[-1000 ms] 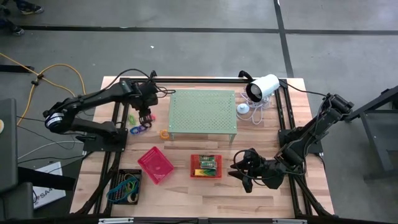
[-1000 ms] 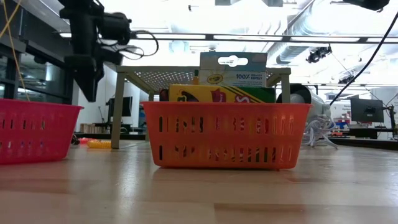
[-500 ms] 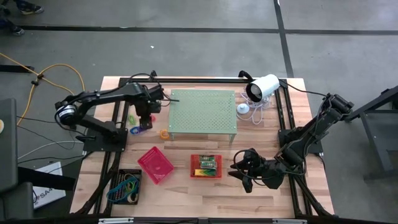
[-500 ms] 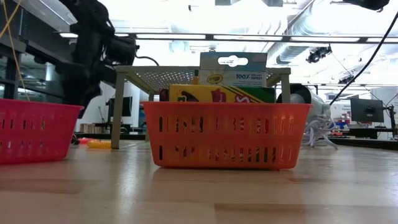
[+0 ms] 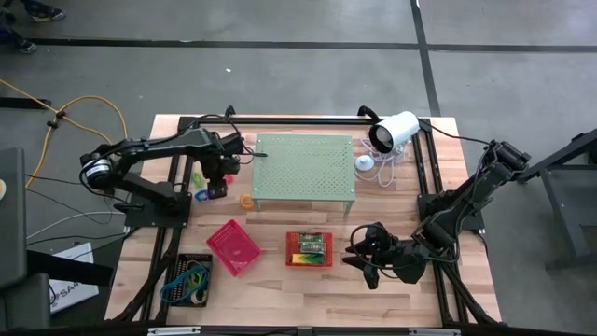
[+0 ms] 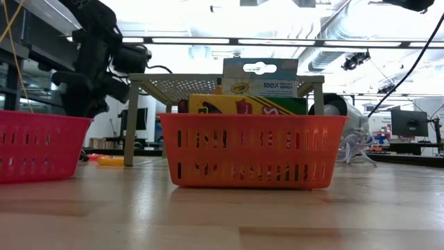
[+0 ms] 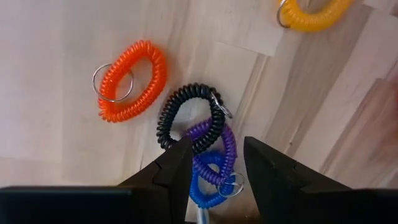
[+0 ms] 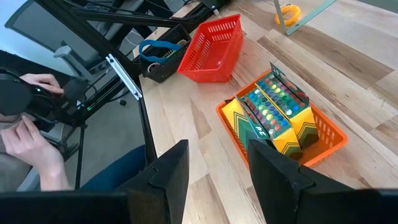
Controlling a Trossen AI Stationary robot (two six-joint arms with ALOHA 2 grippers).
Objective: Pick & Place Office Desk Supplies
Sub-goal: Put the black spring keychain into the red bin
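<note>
Several coil rings lie flat on the wood left of the pale green stand: an orange one, then black, purple and blue ones hooked together, and a yellow one. My left gripper points straight down over them, open, with a finger on either side of the purple and blue rings; in the high view my left gripper partly covers them. My right gripper hangs open near the right front, beside the red tray of crayon packs.
A pink tray and a black tray holding band loops sit near the front left. A white cylinder lies at the far right. In the low view the pink tray hides the left fingertips. A person's hand shows beyond the table.
My left gripper has come down toward the coil rings and tipped from a slant to pointing straight down, staying open. In the low view its fingertips have sunk behind the pink tray's rim. The rings have not moved.
</note>
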